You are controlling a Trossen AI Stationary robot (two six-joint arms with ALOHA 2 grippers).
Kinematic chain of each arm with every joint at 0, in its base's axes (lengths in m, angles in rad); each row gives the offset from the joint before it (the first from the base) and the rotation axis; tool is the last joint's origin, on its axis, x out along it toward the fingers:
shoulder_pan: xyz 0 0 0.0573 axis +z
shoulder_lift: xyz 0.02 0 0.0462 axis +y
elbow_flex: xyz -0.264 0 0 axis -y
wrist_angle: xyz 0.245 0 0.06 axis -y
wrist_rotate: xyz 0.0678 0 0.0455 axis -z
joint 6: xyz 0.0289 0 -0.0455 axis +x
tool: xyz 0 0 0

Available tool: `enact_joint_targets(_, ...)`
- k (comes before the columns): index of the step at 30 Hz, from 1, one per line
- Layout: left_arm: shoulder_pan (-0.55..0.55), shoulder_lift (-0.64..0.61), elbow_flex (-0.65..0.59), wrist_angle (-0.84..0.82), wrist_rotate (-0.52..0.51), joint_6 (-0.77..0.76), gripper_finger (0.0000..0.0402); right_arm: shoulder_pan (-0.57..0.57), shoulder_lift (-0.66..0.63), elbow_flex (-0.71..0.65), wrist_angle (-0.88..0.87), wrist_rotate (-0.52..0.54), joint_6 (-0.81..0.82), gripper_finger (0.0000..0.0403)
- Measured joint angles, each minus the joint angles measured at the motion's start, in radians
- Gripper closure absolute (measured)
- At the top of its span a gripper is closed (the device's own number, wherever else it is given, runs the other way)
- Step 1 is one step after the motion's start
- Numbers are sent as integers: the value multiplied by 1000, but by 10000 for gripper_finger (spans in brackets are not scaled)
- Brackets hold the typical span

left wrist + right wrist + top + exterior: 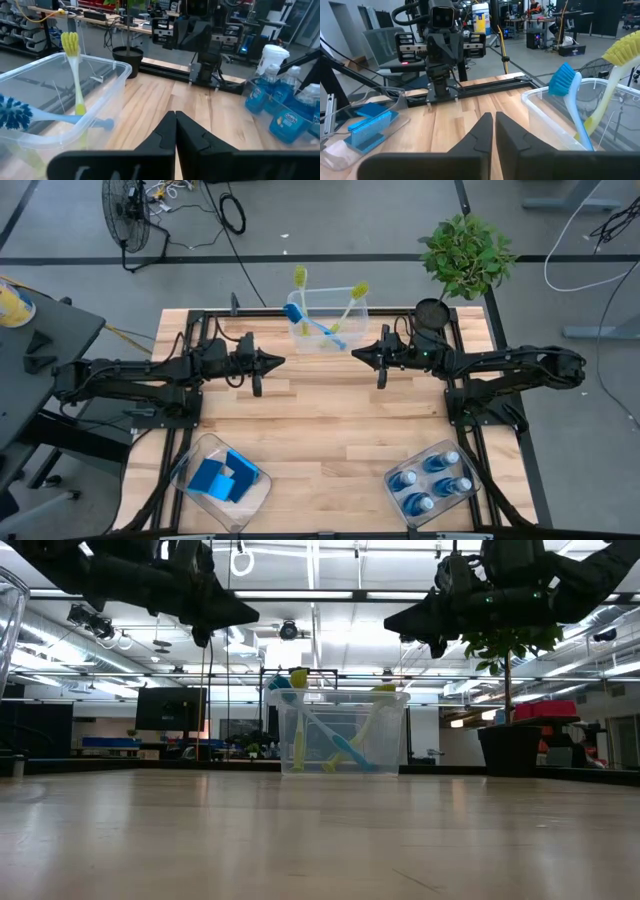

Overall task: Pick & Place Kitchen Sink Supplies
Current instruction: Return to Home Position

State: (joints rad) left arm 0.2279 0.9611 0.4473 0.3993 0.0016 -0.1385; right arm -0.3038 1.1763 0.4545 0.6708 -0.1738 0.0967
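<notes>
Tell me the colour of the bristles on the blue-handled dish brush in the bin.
Its bristles are blue, seen best in the right wrist view.

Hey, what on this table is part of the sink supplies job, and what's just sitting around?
Job: dish brushes, top centre; blue sponges, bottom left; soap bottles, bottom right; left gripper and right gripper, shut, above the table.
Just about: clear bins; potted plant; floor fan.
</notes>
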Motion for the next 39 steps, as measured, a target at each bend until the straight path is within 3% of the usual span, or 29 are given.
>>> enact_joint_targets(9,-2,0,0,0,0,-20,378,0,0,0,1,0,0,376)
enact_joint_targets(39,-2,0,1,0,0,-33,383,0,0,0,3,0,-1,376)
